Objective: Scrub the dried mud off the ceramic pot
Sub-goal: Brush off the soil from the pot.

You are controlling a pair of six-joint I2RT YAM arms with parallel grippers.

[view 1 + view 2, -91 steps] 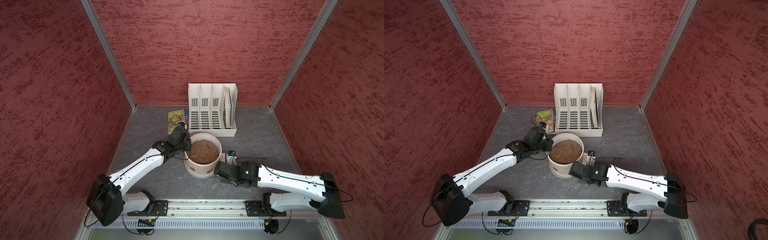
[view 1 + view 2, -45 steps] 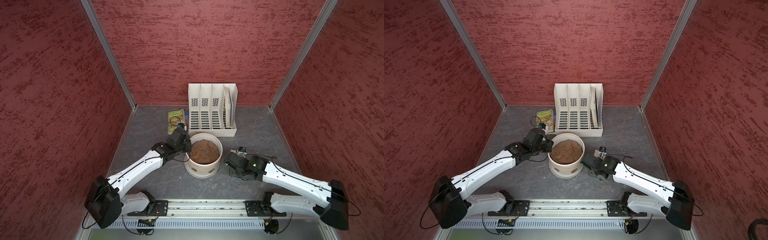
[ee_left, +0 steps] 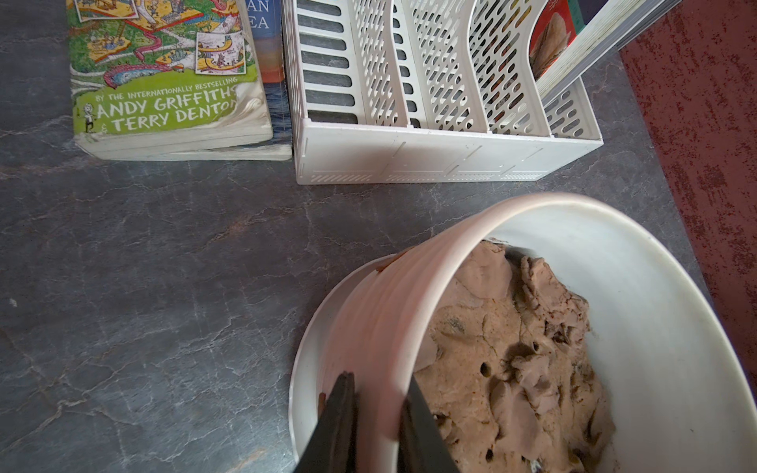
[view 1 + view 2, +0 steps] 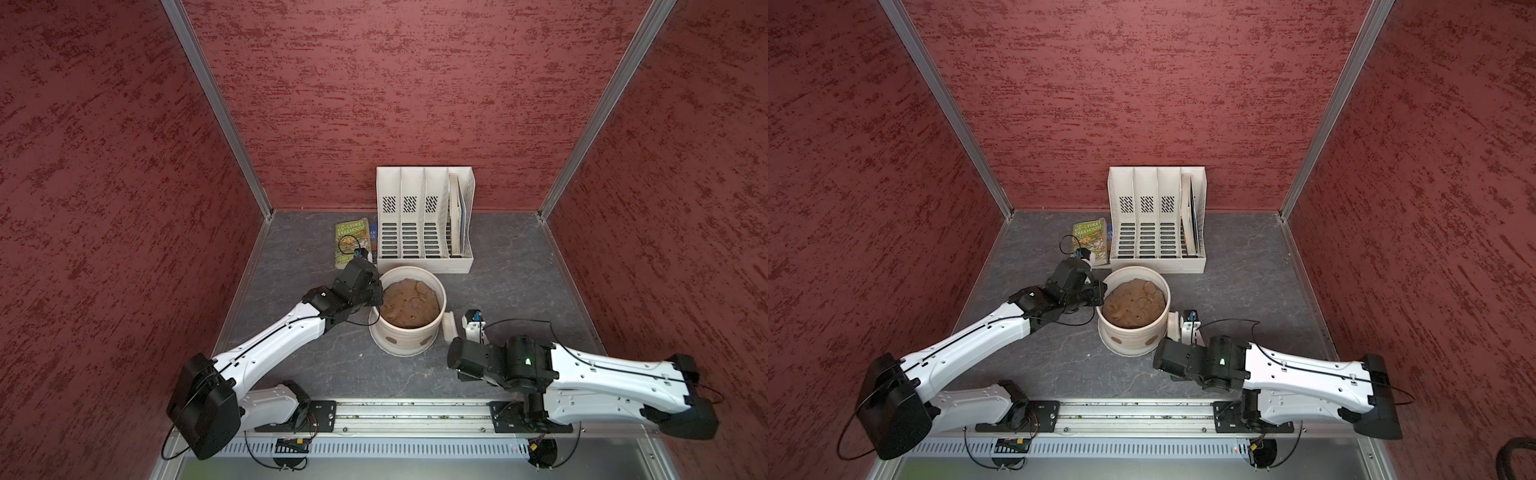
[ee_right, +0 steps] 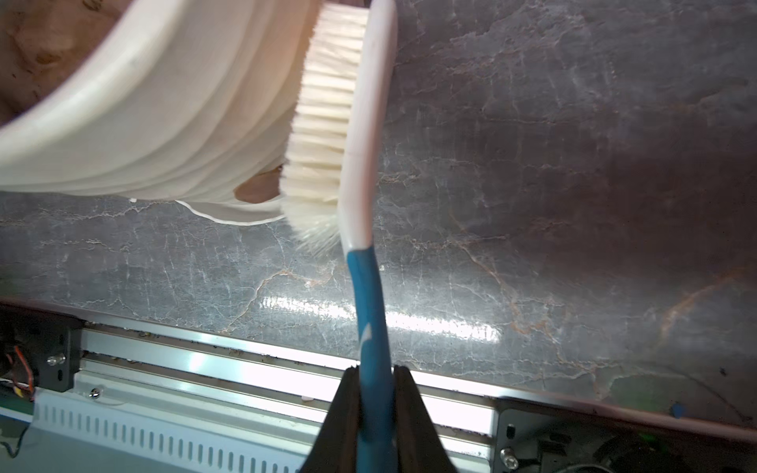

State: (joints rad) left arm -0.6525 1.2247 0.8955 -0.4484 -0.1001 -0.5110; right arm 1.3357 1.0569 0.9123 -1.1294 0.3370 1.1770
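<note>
**Ready to scrub**

The left gripper (image 3: 377, 389) pinches the pot's (image 4: 405, 336) left rim. The pot stands in the middle of the table (image 4: 498, 291), with brown mud spots (image 4: 390, 341) low on its wall. Just right of it, the brush (image 5: 356, 184) runs along the wall, bristles facing in, one spot by their handle end. The right gripper (image 5: 375, 376) is clamped on the blue handle.

Green illustrated paperback (image 3: 164, 82), upper left of the left wrist frame, is showing "BY THE INTERNATIONALLY BESTSELLING ANDY GRIFFITHS & TERRY DENTON"; in a top view, same paperback (image 4: 352, 243) is reading "65-STOREY TREEHOUSE".
</note>
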